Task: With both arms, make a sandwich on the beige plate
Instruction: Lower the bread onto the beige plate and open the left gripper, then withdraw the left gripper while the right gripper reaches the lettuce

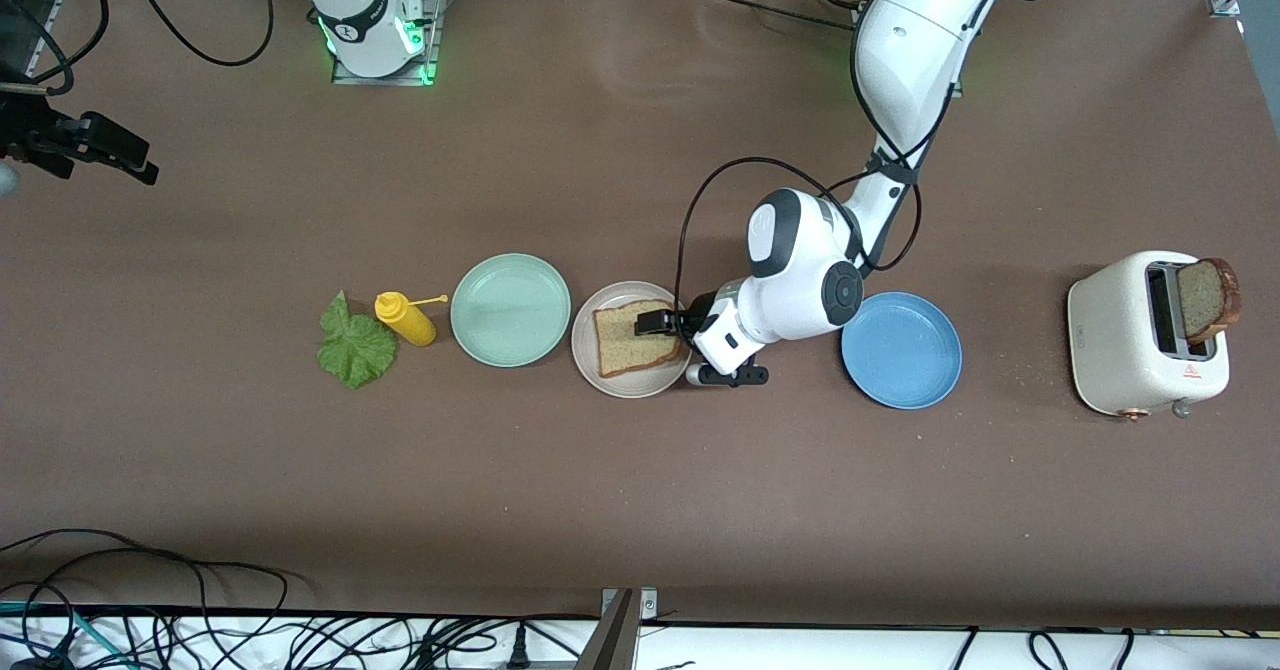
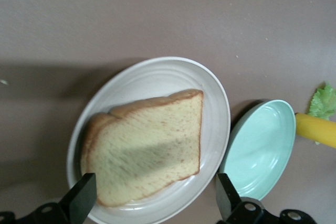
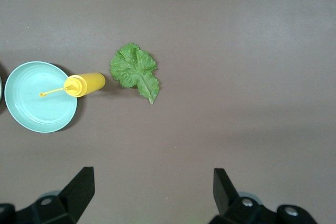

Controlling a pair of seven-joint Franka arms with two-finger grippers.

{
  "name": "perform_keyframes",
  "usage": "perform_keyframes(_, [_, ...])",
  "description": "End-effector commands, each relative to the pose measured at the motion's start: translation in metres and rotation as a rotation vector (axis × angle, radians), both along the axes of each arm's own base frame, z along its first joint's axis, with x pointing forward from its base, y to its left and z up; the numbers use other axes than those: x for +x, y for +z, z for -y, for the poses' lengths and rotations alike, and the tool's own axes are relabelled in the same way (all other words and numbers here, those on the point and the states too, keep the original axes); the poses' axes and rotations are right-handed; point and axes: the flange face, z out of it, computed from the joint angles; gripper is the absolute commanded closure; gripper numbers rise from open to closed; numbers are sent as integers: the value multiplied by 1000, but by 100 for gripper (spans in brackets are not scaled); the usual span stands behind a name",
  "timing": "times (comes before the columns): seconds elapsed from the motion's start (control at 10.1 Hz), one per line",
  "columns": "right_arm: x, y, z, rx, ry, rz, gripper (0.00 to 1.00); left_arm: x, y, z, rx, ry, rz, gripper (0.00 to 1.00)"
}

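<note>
Front camera looks down from high; both wrist cameras share the mint-green plate (image 2: 262, 150).

A mint-green plate (image 1: 510, 310) sits empty on the brown table (image 1: 600, 510), with a yellow squeeze bottle (image 1: 405, 318) lying on its side just beside it toward the right arm's end. An empty blue plate (image 1: 901, 349) rests farther along toward the left arm's end, and a cream toaster (image 1: 1145, 335) stands near that end of the table.
</note>
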Motion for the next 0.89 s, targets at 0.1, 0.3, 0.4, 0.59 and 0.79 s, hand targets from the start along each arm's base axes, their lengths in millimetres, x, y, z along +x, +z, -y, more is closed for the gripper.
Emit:
perform_keyframes(0.1, [-2,5,-1,19,-8,-2,0,11,9,-25,57,-66,-8,0])
perform_keyframes(0.3, [2,-1,-5,14,3,-11,0,23,30,-54,111,-110,-3,0])
perform_keyframes(0.4, [10,-17,-5,14,-5,-37,0,29,37,-69,159,-138,9,0])
perform_keyframes(0.59, [33,-69,0,21,-3,-115,0,36,48,-98,283,-210,39,0])
perform_keyframes(0.79, [55,-104,-5,20,5,-106,0,43,44,-132,340,-213,-2,0])
